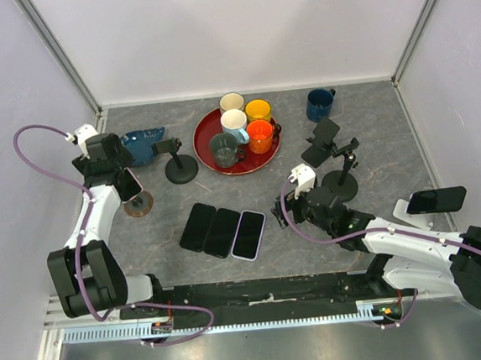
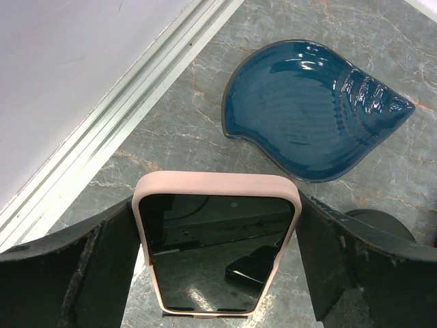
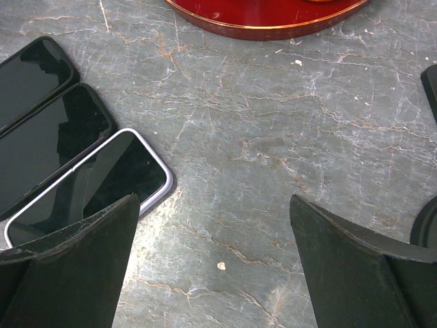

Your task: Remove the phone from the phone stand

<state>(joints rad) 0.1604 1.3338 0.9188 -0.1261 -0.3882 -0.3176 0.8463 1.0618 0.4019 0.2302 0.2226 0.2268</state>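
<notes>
Apparently the left gripper (image 2: 215, 205) is closing on the phone (image 2: 216, 263). Its jaws stand nearly wide open, with one dark finger (image 2: 102, 266) against each long edge of the pink case, and the screen faces the wrist camera. I think this hold is chosen because the soft case gives good friction at the edges and the glass is not touched.

In the top view the phone hangs tilted under this gripper. Just behind it, toward the arm's base, a small brown disc (image 1: 139, 207) lies on the table. It may be the foot of the stand, but I cannot tell whether the phone is resting on it or is free of it.

Beyond the fingertips lies a blue shell-shaped dish (image 2: 314, 113). Just outside the right finger is the round foot of a black stand (image 2: 382, 222), whose clamp looks empty from above.

The right gripper (image 3: 213, 201) is spread wide with nothing between its fingers, and it hovers low over bare table. To its left, three phones (image 3: 58, 137) lie flat side by side, and beyond its tips is the rim of the red tray (image 3: 266, 20).

In my judgement the removal is only just beginning. The flat row suggests where the pink phone should go, and putting it there calls for a slow lowering so that it does not slip.
</notes>
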